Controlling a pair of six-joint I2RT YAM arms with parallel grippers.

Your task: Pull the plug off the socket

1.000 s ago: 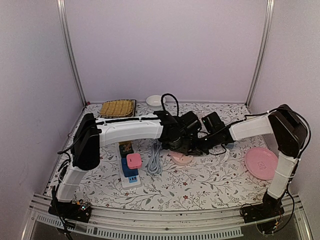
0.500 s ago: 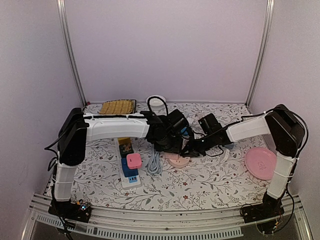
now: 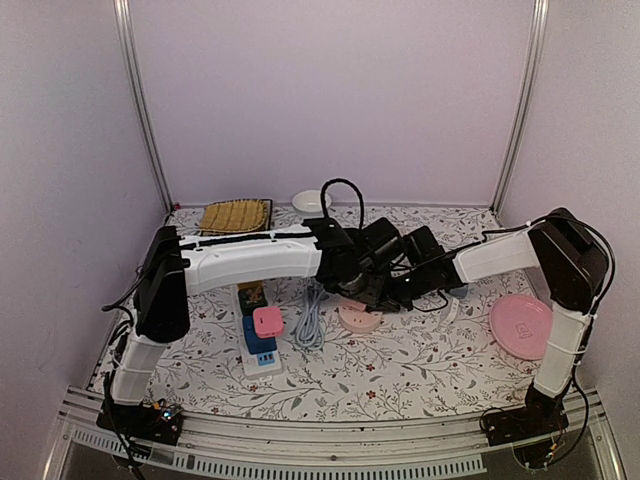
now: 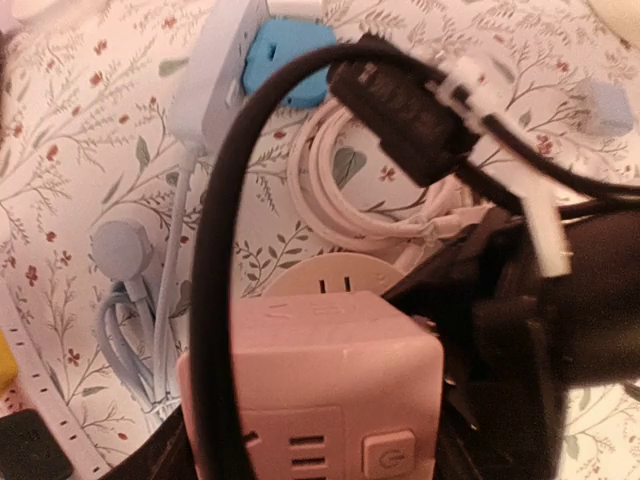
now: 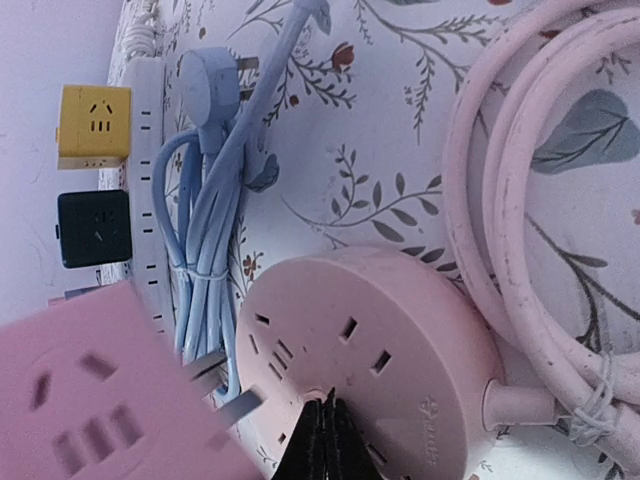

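Looking across the floral-patterned table (image 3: 420, 370), you have both white arms meeting over the round pink plastic socket (image 3: 360, 318). The left arm (image 3: 250, 258) stretches in from the socket's left and the right arm (image 3: 500, 255) from its right.

Left of the socket lies a long white power strip (image 3: 262, 366), which carries a yellow cube adapter (image 5: 93, 125) and a black cube adapter (image 5: 93, 228) among others. Well to the socket's right sits a flat pink plate (image 3: 522, 325). Far behind the socket and to its left are a woven yellow mat (image 3: 235, 215) and a small white bowl (image 3: 310, 201). A bundled light-blue cable (image 5: 205, 240) lies between the socket and the strip. The socket's own pale pink cord (image 5: 520, 200) is coiled on its opposite side.

Your left end effector (image 3: 362, 290) is pinching the pink cube-shaped plug (image 5: 100, 400). In the right wrist view the plug hangs just above the socket's edge, on the side facing the strip. Its two metal prongs (image 5: 215, 385) are bare and out of the socket's slots. Your right end effector (image 5: 325, 440) has its fingertips pressed together with nothing between them, and the tips point down onto the socket's top face.
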